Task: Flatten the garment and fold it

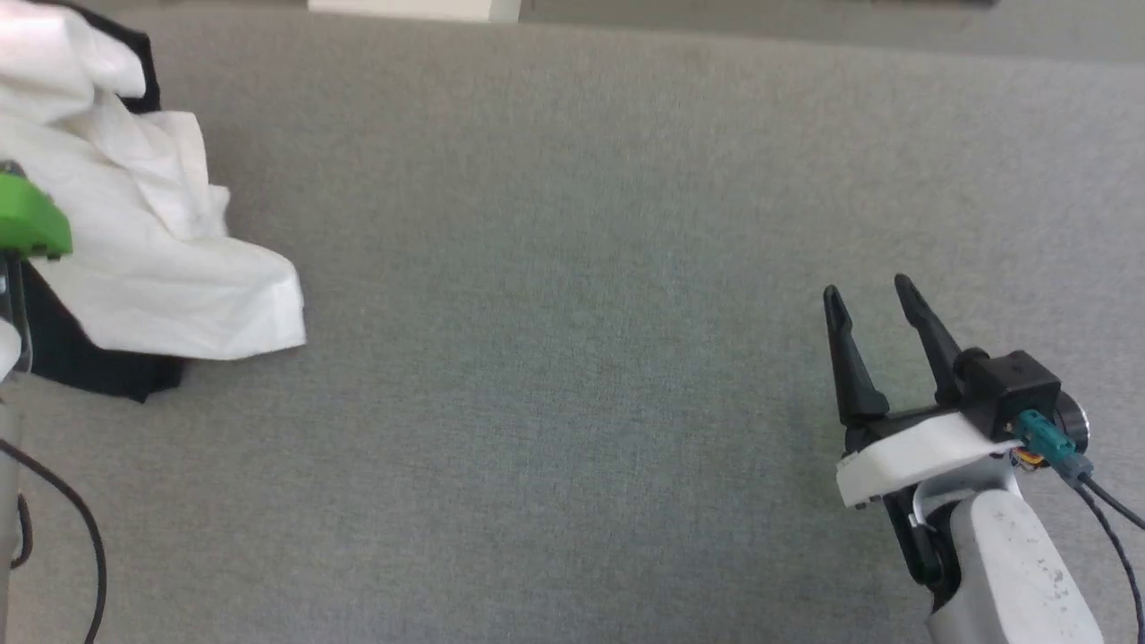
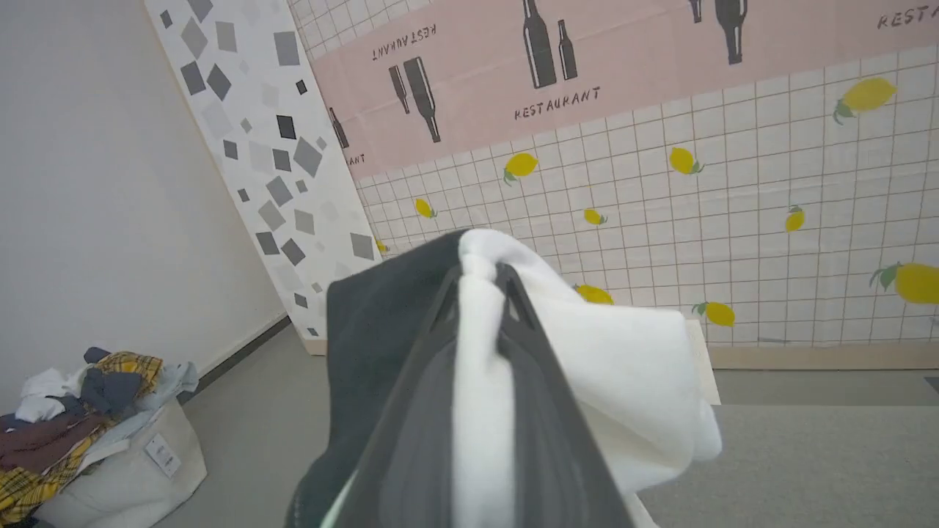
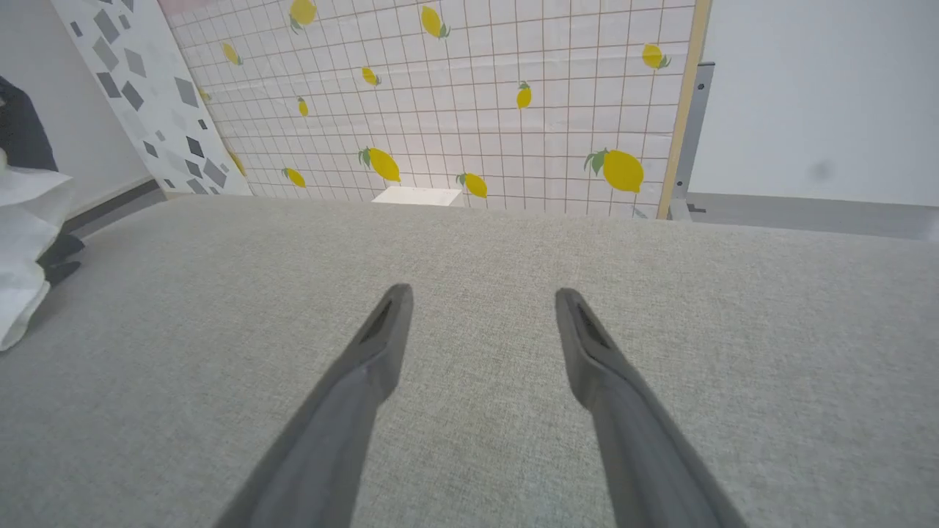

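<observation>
Left fingers [image 2: 513, 315]: closed on a fold of the garment [image 2: 623, 352]. White cloth fills the gap between them and black cloth drapes down one side.
Right fingers [image 1: 845, 349]: spread wide and empty, above the bare desk [image 1: 572, 358], well apart from the cloth.
Garment position: bunched at the desk's left edge in the head view, white body crumpled over a black part, nothing lying flat.
Risk, layers: white and black look caught together. That is probably several layers, so a pull would drag a wad rather than open the shirt.
Risk, slip: the grip is on thick, uneven bulk, and a sharp tug could work the cloth loose.
Risk, edge: if released here, the bundle may slide off the desk.
Risk, one hold: with only one side gripping, the cloth will likely twist.
</observation>
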Controlling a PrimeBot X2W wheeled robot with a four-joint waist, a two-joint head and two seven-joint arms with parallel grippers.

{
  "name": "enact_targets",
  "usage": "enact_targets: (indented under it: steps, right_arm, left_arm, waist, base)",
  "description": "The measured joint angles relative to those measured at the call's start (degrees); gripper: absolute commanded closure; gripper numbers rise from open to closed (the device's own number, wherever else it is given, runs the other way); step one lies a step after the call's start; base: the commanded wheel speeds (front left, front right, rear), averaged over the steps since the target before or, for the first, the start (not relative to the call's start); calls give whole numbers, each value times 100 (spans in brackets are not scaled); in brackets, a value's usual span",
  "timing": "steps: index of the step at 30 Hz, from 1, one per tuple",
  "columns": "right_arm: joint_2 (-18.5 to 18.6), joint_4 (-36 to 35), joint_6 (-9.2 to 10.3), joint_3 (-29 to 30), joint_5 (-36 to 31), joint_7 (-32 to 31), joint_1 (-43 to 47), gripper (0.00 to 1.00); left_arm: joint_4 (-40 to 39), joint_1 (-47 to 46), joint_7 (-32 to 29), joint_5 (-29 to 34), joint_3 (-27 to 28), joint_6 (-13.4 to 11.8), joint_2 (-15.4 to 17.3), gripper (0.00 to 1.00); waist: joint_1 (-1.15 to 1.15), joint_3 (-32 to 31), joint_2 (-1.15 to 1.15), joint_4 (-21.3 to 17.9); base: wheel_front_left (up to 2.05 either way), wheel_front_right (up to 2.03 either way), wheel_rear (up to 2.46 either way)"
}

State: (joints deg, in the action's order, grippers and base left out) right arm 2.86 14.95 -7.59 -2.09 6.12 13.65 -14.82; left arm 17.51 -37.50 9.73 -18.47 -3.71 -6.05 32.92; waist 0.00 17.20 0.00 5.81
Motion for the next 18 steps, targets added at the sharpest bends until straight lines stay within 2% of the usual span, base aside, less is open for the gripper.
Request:
enact_targets:
  steps: [4, 10, 18]
  right_arm:
    - [-3, 65, 0, 44, 86, 9, 138, 0]
    - [-2, 111, 0, 172, 108, 49, 277, 0]
    - [0, 118, 0, 148, 149, 49, 309, 0]
  left_arm:
    - [-509, -211, -22, 153, -220, 23, -19, 100]
    - [-1254, -828, -374, 176, -681, 149, -374, 100]
    - [-1512, -1530, -622, -67, -1426, 443, -1306, 100]
  waist:
    - [-1, -455, 0, -56]
    - [-1, -939, 0, -278]
    - [-1, -1152, 0, -862]
  base:
    - [0, 0, 0]
    - [0, 0, 0]
    - [0, 0, 0]
